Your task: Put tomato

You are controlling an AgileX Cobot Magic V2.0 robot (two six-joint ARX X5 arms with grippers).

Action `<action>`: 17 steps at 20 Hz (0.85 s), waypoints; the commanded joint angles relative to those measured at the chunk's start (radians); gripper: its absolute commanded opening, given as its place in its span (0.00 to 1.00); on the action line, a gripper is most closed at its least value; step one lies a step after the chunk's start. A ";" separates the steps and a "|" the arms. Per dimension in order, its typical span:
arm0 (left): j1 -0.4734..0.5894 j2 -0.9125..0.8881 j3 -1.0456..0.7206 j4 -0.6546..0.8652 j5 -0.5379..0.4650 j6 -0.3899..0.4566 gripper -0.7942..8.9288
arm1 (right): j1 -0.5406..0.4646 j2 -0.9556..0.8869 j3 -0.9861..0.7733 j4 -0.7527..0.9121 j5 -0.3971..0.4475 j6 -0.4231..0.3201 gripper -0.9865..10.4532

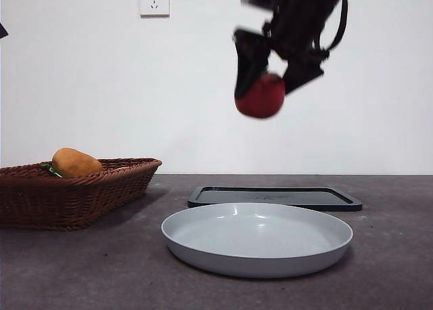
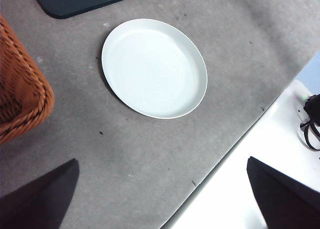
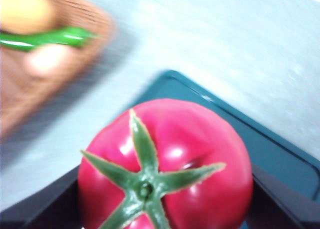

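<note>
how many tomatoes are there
1: the tomato is clamped in the right gripper, high above the plate. The basket may hide more.

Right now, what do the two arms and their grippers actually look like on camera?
Both are black. The right gripper is a chunky, angular block with two broad dark jaws and a thin black cable looping off its side; its image is motion-blurred. The left gripper shows only as two flat, matte black wedge-shaped jaws with pointed inner corners. No markings, labels or coloured parts are visible on either.
</note>
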 commanded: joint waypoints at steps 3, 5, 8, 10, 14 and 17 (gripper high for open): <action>-0.004 0.004 0.016 0.012 0.009 0.019 0.66 | -0.040 0.189 0.108 0.016 -0.001 -0.038 0.29; -0.004 0.004 0.016 0.011 0.009 0.019 0.66 | -0.053 0.249 0.130 0.032 0.000 -0.038 0.29; -0.004 0.004 0.016 0.012 0.009 0.019 0.66 | -0.066 0.315 0.140 0.054 0.000 -0.037 0.29; -0.004 0.004 0.016 0.011 0.009 0.019 0.66 | -0.069 0.347 0.140 0.062 0.000 -0.037 0.29; -0.004 0.004 0.016 0.012 0.009 0.019 0.66 | -0.072 0.373 0.140 0.066 0.000 -0.037 0.30; -0.004 0.004 0.016 0.011 0.009 0.019 0.66 | -0.072 0.392 0.139 0.043 0.000 -0.037 0.30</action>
